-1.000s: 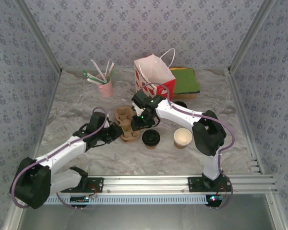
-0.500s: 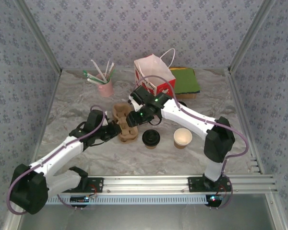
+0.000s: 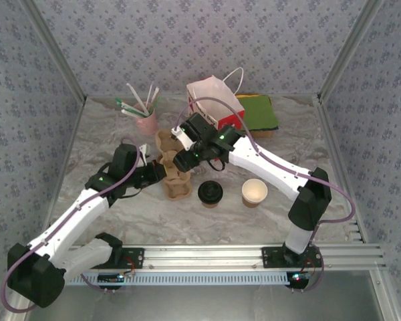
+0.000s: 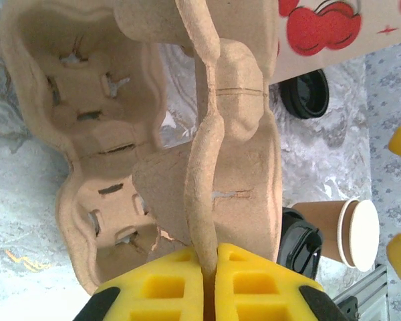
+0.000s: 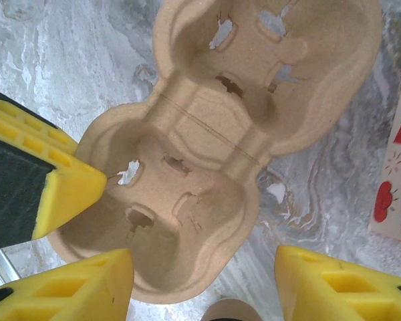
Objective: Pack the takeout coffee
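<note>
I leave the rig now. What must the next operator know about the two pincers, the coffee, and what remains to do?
Left pincer: shut on the rim of the cardboard cup carrier.
Right pincer: open above the carrier, holding nothing.
Lidded coffee cup: upright on the table, right of the carrier, not in it.
Paper bag: standing at the back.
Done: carrier gripped.
Left: set the coffee in a carrier pocket, then probably into the bag.

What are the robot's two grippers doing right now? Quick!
Left gripper: jaws shut on the cup carrier, at its edge.
Right gripper: jaws open, holding nothing.
</note>
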Controlling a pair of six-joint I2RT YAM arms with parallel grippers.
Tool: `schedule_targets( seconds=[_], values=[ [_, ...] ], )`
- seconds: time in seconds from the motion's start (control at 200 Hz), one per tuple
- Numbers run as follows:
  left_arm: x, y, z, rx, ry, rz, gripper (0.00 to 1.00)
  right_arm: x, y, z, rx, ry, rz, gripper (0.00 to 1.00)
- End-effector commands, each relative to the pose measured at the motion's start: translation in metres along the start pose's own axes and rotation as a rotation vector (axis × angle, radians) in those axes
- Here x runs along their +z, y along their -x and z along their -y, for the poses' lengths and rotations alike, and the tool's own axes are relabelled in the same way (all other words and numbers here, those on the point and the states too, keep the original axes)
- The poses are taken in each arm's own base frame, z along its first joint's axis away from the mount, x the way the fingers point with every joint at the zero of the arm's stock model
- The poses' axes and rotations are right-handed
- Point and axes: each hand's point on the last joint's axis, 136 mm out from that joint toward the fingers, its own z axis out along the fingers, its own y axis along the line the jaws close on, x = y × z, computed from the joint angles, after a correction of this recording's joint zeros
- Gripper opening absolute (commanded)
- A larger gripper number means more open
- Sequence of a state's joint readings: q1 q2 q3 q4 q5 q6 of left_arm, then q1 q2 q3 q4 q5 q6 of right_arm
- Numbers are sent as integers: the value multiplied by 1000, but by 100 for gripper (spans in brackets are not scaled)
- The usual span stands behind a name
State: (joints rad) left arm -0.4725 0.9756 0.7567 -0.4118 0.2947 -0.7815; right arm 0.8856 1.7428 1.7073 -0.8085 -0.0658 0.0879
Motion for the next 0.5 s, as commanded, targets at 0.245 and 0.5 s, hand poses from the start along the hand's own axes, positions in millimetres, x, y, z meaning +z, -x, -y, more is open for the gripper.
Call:
schedule_targets(
  seconds=[0.245, 0.5],
  values=[
    [-45, 41, 52, 52, -119, 149, 8, -41, 30, 14, 291, 177, 95, 50],
    [-56, 59, 71, 38, -177, 214, 9, -54, 33, 18, 427, 220, 140, 47]
  ],
)
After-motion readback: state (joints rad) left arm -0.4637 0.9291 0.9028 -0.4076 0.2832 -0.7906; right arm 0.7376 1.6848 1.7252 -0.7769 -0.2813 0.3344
